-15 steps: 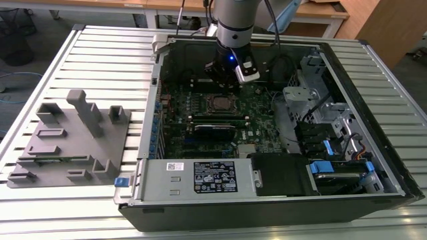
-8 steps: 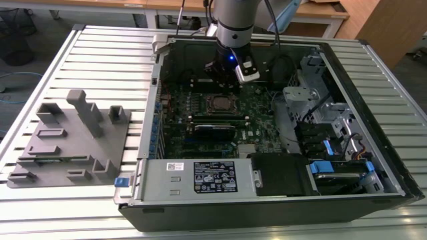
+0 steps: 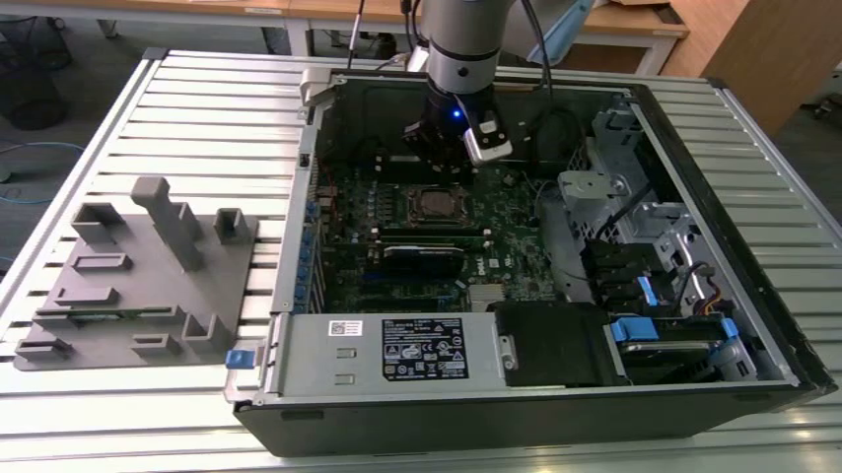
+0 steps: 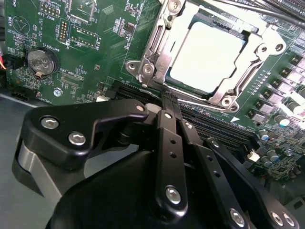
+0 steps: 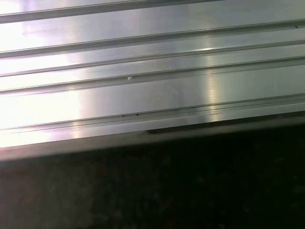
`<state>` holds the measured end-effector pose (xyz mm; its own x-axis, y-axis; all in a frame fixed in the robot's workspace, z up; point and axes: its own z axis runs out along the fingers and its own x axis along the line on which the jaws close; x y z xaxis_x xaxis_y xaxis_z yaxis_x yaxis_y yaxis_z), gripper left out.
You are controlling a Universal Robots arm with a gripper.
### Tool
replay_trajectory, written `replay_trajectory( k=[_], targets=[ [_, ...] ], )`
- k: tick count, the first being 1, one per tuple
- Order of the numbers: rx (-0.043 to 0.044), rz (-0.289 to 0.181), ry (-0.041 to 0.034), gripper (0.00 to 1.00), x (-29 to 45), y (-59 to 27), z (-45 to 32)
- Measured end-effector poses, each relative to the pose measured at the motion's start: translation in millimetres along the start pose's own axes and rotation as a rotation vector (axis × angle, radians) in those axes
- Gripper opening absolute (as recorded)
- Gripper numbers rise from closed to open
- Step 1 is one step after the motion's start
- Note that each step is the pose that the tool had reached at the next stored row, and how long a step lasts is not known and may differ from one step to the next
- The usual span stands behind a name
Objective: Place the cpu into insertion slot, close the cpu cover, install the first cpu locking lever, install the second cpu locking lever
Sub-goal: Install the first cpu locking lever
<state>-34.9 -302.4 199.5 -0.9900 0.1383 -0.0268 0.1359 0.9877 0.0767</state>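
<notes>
1. Near zone. The table [image 3: 132,424] is ribbed aluminium. A grey fixture block [image 3: 132,276] rests on it at the exterior view's left. At the exterior view's right lies the open computer case [image 3: 526,429]. Its power supply [image 3: 382,350] sits at the near edge and carries a white and a black label [image 3: 421,348]. The print on both is too small to make out.

2. Middle zone. The green circuit board [image 3: 514,261] lies flat in the case. White legends are printed on it near the coin cell [image 4: 40,62]. They are not transcribed here.

3. Far zone. The insertion slot [image 3: 410,205] lies towards the far half of the board. The cpu [image 4: 207,55] is seated in it, pale top upward. The cpu cover [image 4: 155,45] appears to lie down over the chip's edges. Whether either locking lever is latched cannot be determined.

4. Tool state. The tool [image 4: 167,98] hangs just beside one edge of the socket. Its fingers are drawn together and nothing is held.

5. Step in hand (judgement). Placement and cover closure look complete, so the work stands at the first locking lever. Lever work here calls for a slim contact point, a controlled push and clearance from the nearby memory slots [image 4: 214,126].
</notes>
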Motion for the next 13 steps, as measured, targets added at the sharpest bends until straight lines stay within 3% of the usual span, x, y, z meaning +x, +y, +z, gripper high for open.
replay_trajectory(
  k=[13],
  targets=[
    [-0.0004,0.000,-0.0008,0.11,0.3,2.2,0.1]
  ],
)
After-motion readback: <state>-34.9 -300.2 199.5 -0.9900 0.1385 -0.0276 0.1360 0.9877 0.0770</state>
